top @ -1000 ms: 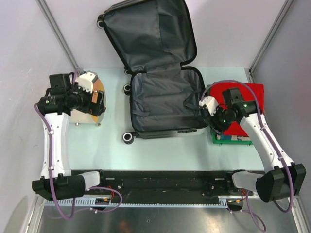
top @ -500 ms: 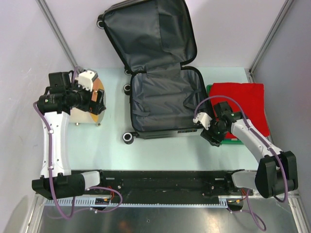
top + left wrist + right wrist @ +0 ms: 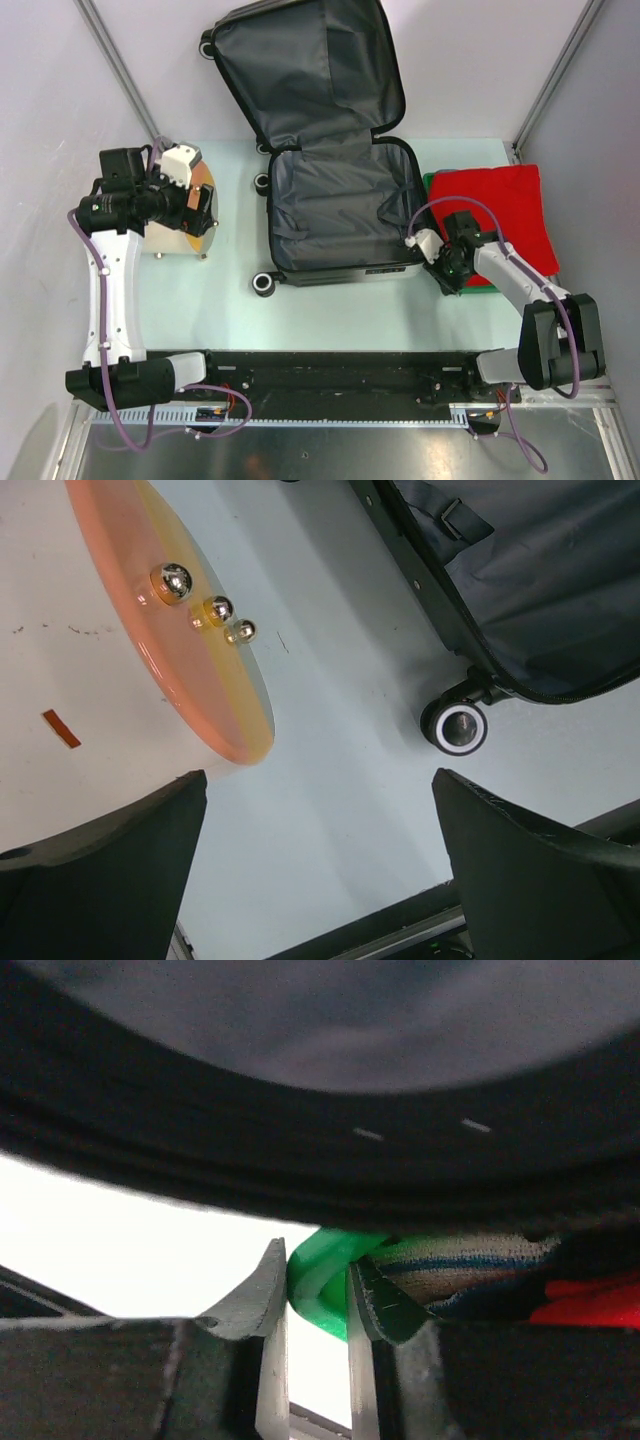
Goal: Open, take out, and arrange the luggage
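The luggage (image 3: 335,215) lies open in the middle of the pale surface (image 3: 330,320), its dark grey lining facing up. Its lower shell rests flat. The lid (image 3: 310,70) rises from the shell's far edge and leans back beyond the far edge of the surface. 2 black wheels (image 3: 263,284) show on the shell's left side. The wheeled end therefore points toward the left arm's side, and the long axis from wheels to top runs left to right across the surface.

The right tool (image 3: 316,1265) sits low at the near right corner of the luggage, just beside it. Its fingers are clenched narrow with the rim of the green bin (image 3: 432,180) between them, and in the wrist view both fingers appear to touch that rim. A red cloth (image 3: 495,215) covers the bin, which stands right beside the luggage's right side.

The left tool (image 3: 320,780) is released, fingers spread wide, and grasps nothing. It hangs above the surface next to the orange face (image 3: 210,670) of a beige cylinder, well apart from the luggage.
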{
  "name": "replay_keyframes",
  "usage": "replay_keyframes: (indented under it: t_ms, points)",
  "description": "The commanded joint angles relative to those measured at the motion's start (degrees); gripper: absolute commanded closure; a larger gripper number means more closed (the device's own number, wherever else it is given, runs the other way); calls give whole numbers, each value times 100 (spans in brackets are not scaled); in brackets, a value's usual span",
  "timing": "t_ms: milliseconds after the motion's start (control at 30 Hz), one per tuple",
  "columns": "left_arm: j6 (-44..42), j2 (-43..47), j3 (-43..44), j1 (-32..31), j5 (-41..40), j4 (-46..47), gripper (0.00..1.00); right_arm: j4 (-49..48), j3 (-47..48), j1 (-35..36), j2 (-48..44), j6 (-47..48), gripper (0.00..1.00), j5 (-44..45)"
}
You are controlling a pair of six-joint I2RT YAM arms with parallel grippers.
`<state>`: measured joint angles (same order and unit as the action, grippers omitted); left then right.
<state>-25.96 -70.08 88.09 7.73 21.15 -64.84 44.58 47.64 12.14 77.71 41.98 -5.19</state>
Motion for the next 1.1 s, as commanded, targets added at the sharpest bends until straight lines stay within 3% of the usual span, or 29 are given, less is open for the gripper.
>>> replay_keyframes:
  t_ms: [0,33,533,1067]
  points:
    - [-68,39,226,-43,-5,15,0,-924,-18,-537,192,197,90,845]
    - [-59,30,243,-43,3,15,0,-994,-9,-685,192,162,100,783]
    - [20,-137,384,-52,-23,15,0,-1812,667,-1846,973,-287,100,590]
    - [152,-330,524,-43,83,6,0,-1856,1063,-2927,1264,1251,100,238]
